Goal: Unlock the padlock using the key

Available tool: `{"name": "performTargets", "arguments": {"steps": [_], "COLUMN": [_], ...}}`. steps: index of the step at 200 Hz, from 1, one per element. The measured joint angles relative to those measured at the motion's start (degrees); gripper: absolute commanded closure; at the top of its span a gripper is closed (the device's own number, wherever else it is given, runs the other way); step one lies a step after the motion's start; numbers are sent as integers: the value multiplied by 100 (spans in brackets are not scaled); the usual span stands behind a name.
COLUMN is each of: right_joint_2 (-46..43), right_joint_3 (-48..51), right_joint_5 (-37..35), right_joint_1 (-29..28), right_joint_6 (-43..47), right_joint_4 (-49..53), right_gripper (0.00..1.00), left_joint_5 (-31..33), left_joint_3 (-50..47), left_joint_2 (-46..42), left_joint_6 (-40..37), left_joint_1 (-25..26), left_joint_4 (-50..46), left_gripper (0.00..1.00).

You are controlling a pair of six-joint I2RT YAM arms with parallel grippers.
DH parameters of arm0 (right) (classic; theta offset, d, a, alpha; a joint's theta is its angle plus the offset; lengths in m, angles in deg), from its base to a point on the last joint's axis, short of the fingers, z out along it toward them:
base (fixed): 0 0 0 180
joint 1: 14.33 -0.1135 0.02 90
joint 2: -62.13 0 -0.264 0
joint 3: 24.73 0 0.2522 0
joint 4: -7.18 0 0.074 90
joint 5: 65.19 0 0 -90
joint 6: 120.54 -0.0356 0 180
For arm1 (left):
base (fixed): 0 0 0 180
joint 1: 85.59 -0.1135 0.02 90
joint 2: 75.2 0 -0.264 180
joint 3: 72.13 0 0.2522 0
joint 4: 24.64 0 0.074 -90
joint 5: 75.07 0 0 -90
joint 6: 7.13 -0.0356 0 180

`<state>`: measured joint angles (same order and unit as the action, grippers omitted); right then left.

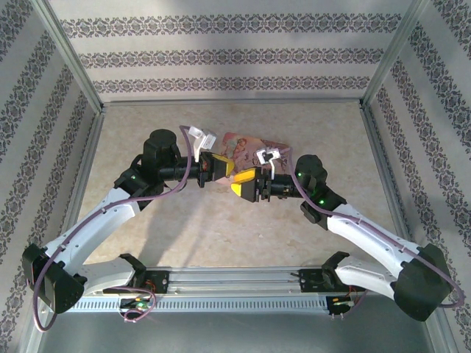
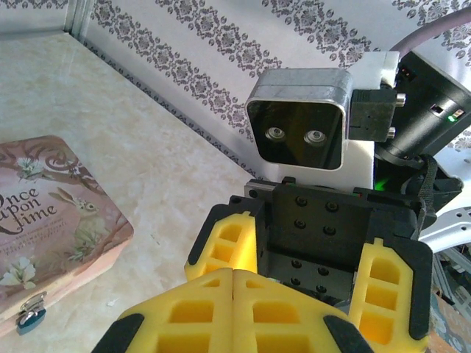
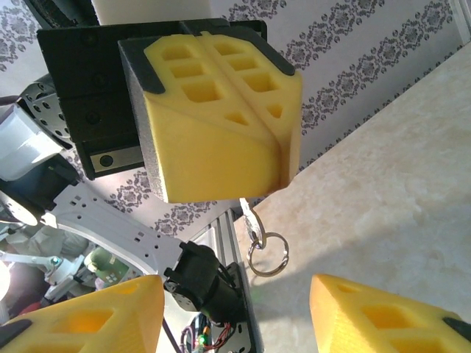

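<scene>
- Yellow foam fingers of my left gripper [image 3: 274, 136] are pressed together on the key [image 3: 250, 218], high above the table.
- My right gripper [image 3: 237, 310] gapes wide, facing it.
- The padlock [image 2: 30, 317] hangs at the pink box's clasp.
- I judge this a regrip; next I need a firm, aligned hold.

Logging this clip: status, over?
Left gripper shut on thin silvery key. Right gripper open, facing it. Blue padlock at latch of pink box.

Damask-striped walls [image 1: 221, 59]; beige marbled tabletop [image 1: 221, 232]; metal frame [image 1: 71, 59].
</scene>
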<state>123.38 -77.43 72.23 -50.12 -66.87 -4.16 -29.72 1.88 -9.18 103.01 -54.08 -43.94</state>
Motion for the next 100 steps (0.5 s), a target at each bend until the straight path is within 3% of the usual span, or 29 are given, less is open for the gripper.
{"name": "performTargets", "arguments": {"steps": [100], "right_joint_2": [278], "right_joint_3": [-44], "right_joint_5": [-46], "right_joint_1": [-85], "right_joint_6": [-151], "right_joint_4": [-422], "right_gripper": [61], "left_joint_5": [-28], "left_joint_3": [0], "left_joint_2": [0], "left_joint_6": [0], "left_joint_1": [2], "left_joint_4": [46], "left_gripper": [100]}}
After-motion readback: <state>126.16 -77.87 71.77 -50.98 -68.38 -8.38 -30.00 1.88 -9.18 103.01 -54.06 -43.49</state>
